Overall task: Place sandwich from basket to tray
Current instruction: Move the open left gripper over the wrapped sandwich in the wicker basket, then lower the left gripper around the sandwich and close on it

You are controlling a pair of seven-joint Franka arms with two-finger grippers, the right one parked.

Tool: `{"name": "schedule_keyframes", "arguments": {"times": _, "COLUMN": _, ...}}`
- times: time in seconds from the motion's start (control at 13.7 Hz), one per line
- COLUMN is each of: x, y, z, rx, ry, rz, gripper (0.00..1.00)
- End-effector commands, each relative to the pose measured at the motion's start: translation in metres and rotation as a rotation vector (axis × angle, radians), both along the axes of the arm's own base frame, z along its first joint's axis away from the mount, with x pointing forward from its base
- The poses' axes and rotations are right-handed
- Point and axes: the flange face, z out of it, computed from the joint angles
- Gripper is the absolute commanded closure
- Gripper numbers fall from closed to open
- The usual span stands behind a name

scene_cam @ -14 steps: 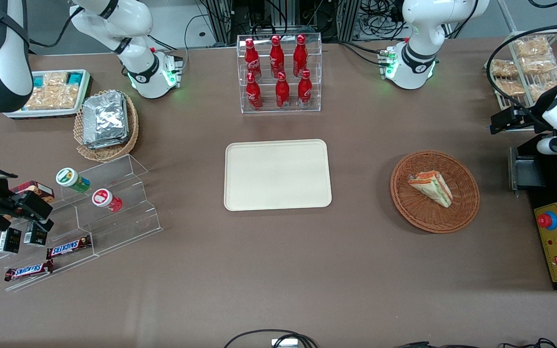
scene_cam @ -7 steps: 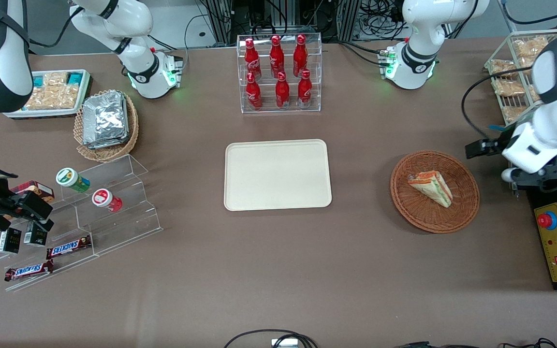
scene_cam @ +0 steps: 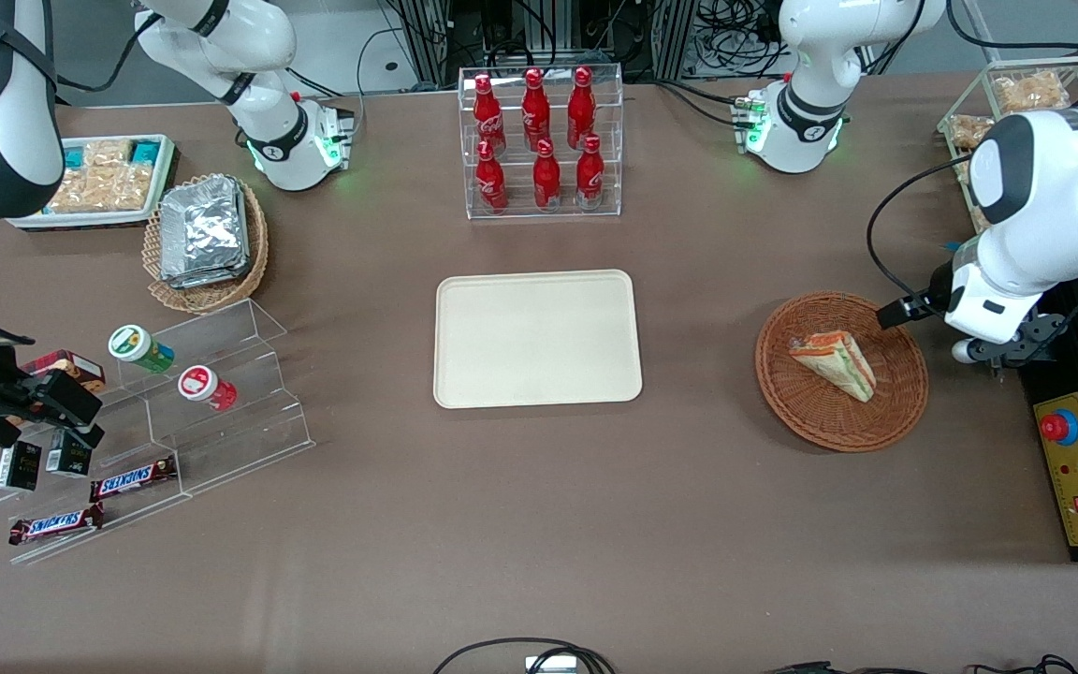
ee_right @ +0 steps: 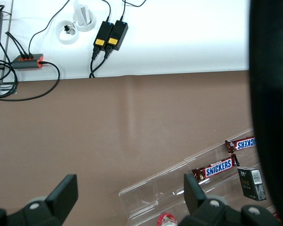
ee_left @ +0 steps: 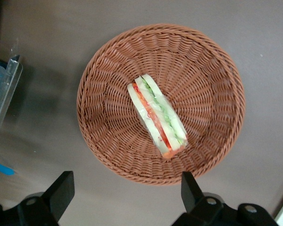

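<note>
brown tabletop lay under my gripper [ee_left: 125,200], fingers spread wide above the basket [ee_left: 212,70] holding the sandwich [ee_left: 156,115]. approach step; next i judged a descent, straddling it, before the tray [scene_cam: 537,338].

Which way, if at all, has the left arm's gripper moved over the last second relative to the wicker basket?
Yes. The gripper, fingers open, has moved in from the working arm's end of the table toward the reddish-brown wicker basket, which holds the sandwich.
</note>
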Motion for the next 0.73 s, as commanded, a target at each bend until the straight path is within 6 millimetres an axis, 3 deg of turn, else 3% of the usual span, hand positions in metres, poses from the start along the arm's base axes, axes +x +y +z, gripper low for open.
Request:
{"name": "schedule_keyframes", "arguments": {"times": 0.0, "x": -0.008, "y": -0.002, "z": -0.011, "rx": 0.018, "ry": -0.026, "rz": 0.107, "gripper": 0.0}}
{"name": "schedule_keyframes", "arguments": {"times": 0.66, "x": -0.004, "y": -0.026, "z": -0.088, "rx": 0.025, "ry": -0.081, "rz": 0.394, "gripper": 0.0}}
